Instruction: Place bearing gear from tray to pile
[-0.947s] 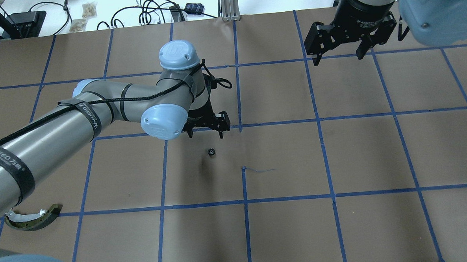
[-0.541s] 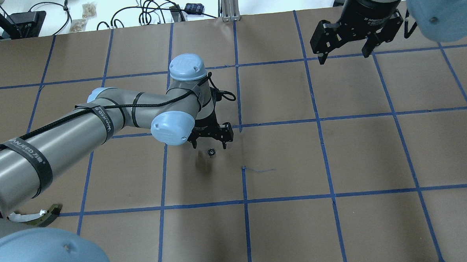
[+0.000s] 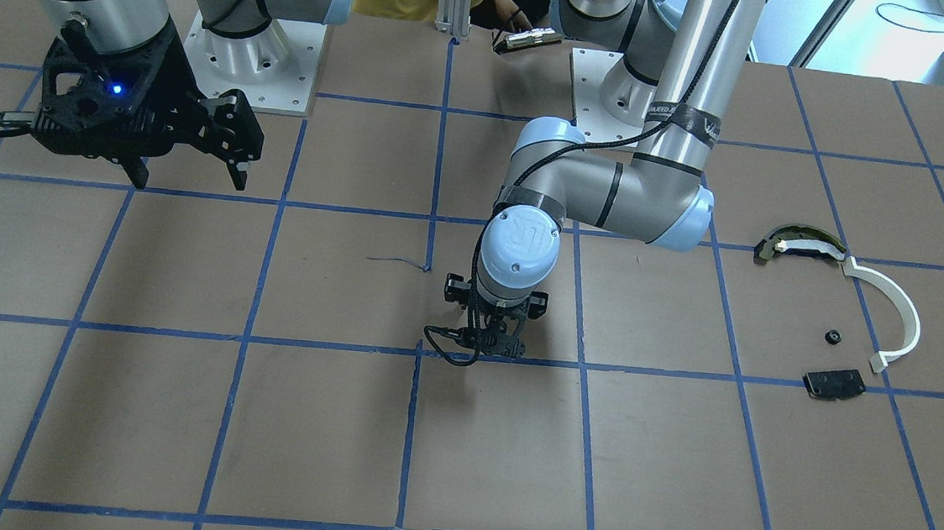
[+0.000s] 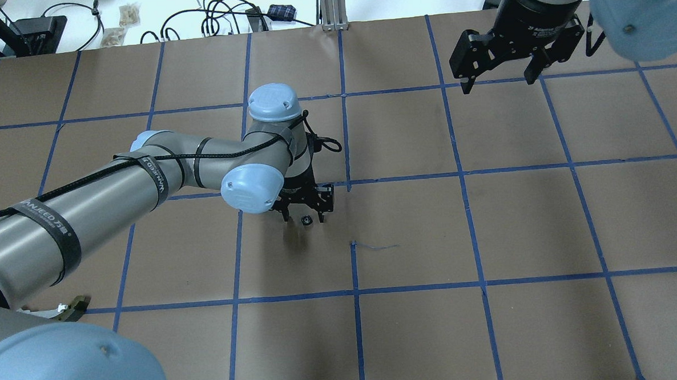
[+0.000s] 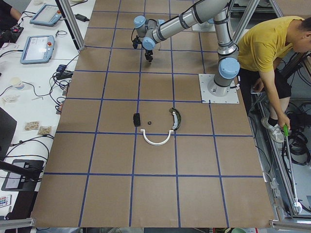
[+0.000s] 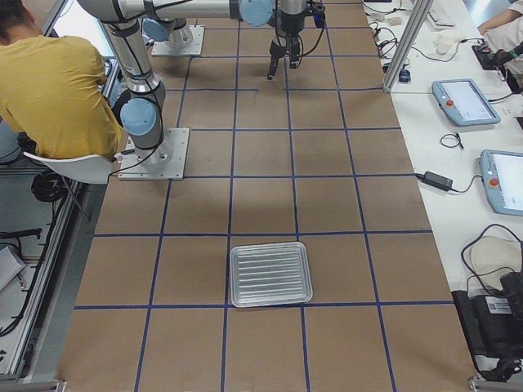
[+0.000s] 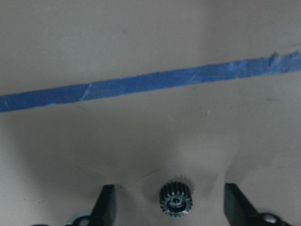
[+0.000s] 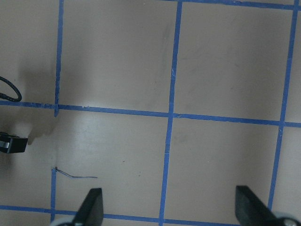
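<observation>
A small black bearing gear (image 4: 305,219) lies on the brown paper near the table's middle. It also shows in the left wrist view (image 7: 176,202). My left gripper (image 4: 304,215) is open and low over it, one finger (image 7: 106,205) on each side, not touching. The pile lies far off on the robot's left: a white arc strip (image 3: 898,315), a dark olive curved piece (image 3: 794,242), a flat black plate (image 3: 833,384) and a small black part (image 3: 833,335). My right gripper (image 4: 499,80) is open and empty, high over the far right.
A ribbed silver tray (image 6: 270,273) stands at the table's right end with nothing visible in it. Blue tape lines grid the paper. A person in yellow (image 5: 272,43) stands behind the robot bases. Cables and pendants lie beyond the far edge.
My left gripper has moved toward the gear and come down, so its open fingers now straddle it. My right gripper moved slightly away early on, then held still.
</observation>
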{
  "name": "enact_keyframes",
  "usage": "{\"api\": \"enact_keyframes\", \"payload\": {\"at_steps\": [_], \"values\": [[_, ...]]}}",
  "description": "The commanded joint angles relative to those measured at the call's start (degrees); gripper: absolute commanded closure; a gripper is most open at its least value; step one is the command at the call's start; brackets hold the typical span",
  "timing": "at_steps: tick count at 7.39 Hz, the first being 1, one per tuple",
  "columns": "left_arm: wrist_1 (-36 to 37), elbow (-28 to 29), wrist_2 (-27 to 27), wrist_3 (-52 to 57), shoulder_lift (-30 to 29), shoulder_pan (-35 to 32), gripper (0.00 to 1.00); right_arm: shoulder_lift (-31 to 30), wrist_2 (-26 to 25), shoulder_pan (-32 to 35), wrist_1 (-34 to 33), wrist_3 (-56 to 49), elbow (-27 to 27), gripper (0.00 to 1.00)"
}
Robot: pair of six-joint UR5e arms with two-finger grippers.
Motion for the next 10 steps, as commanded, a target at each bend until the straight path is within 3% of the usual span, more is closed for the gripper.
{"api": "enact_keyframes", "payload": {"at_steps": [1, 3, 4, 7, 8, 10], "values": [[-0.2, 0.0, -0.1, -0.1, 0.0, 0.0, 0.53, -0.1, 0.1, 0.1, 0.0, 0.0, 0.0, 0.00], [-0.4, 0.1, -0.2, -1.2, 0.0, 0.0, 0.95, -0.1, 0.1, 0.1, 0.1, 0.0, 0.0, 0.00], [-0.6, 0.1, -0.1, -1.2, 0.0, 0.0, 1.00, -0.1, 0.1, 0.1, 0.1, 0.0, 0.0, 0.00], [-1.9, 2.0, 0.8, 0.0, 1.0, 1.5, 1.00, -0.1, 0.2, 0.1, 0.1, 0.0, 0.0, 0.00], [-7.1, 4.8, 3.4, 1.7, 1.8, 5.1, 1.00, -0.1, 0.2, 0.1, 0.1, 0.0, 0.1, 0.00], [-20.8, 12.4, 7.7, 15.0, 2.9, 16.7, 1.00, -0.1, 0.2, 0.0, 0.1, 0.1, 0.0, 0.00]]}}
